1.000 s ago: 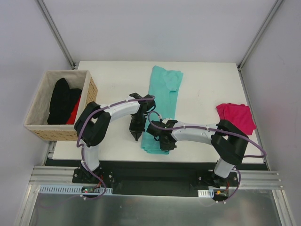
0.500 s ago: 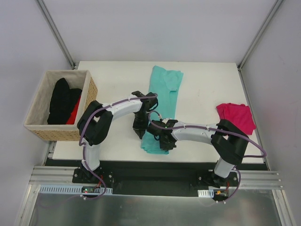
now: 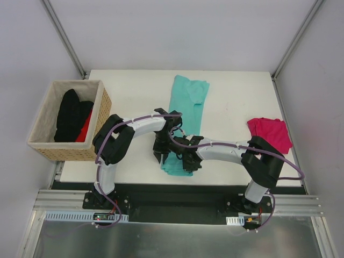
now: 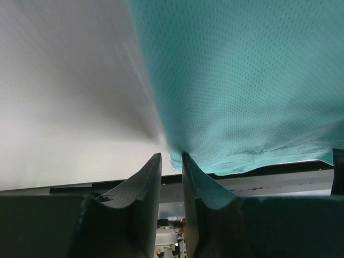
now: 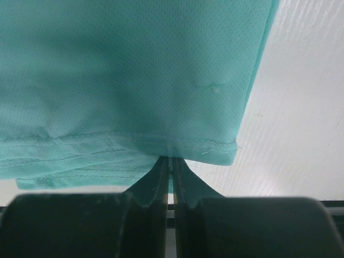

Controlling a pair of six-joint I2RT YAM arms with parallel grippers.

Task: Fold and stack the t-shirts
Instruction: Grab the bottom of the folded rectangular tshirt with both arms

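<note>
I am working on the teal shirt (image 3: 185, 107). It lies on the table (image 3: 134, 91) as a long narrow strip, already folded lengthwise, running from the far middle toward the near edge. Both my arms are down at its near hem.

My right jaws are pressed together on that hem, pinching the stitched edge just in from its right corner. My left jaws stand a little apart at the hem's left corner, with the cloth edge right at their tips. I cannot tell whether any cloth lies between them, and they are not clamped on it.

The pink shirt (image 3: 269, 133) lies folded small near the right edge of the table, well apart from the teal one. A basket (image 3: 43, 148) holding dark and red clothes stands at the table's left side.

I judge the step in hand to be the crosswise fold: taking the near hem at both corners to carry it toward the far end. First my left jaws need to reach slightly further over the corner and close. Several hem layers show there, and all of them should be caught. Then both arms should lift together and travel toward the far end at the same pace, keeping the hem level so the strip does not skew. Stacking it with the pink shirt comes after that.
</note>
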